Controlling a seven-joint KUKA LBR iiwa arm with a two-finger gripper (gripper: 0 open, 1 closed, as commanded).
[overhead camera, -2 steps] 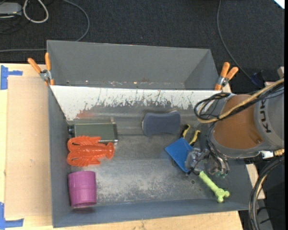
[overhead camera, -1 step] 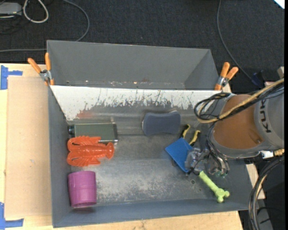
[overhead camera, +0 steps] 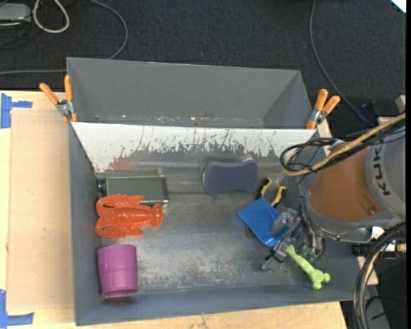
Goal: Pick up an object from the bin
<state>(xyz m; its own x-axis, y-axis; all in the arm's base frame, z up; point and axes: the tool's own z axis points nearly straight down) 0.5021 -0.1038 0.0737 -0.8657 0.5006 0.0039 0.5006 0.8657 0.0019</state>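
Along the near wall of the grey bin (overhead camera: 185, 101) we list a purple cup (overhead camera: 116, 269) in the left corner and a lime-green toy bone (overhead camera: 308, 266) toward the right corner. Just behind the bone is the gripper (overhead camera: 284, 245), low over the floor, with a blue plastic piece (overhead camera: 260, 221) close against it on the side toward the bin's middle; whether it is spread or pressed together we cannot tell. Farther back, left: an orange toy lobster (overhead camera: 128, 215), then a grey-green box (overhead camera: 132, 186) touching it. Farthest, by the back wall: a small yellow-and-black item (overhead camera: 272, 190) and a slate-blue oval pad (overhead camera: 229, 177).
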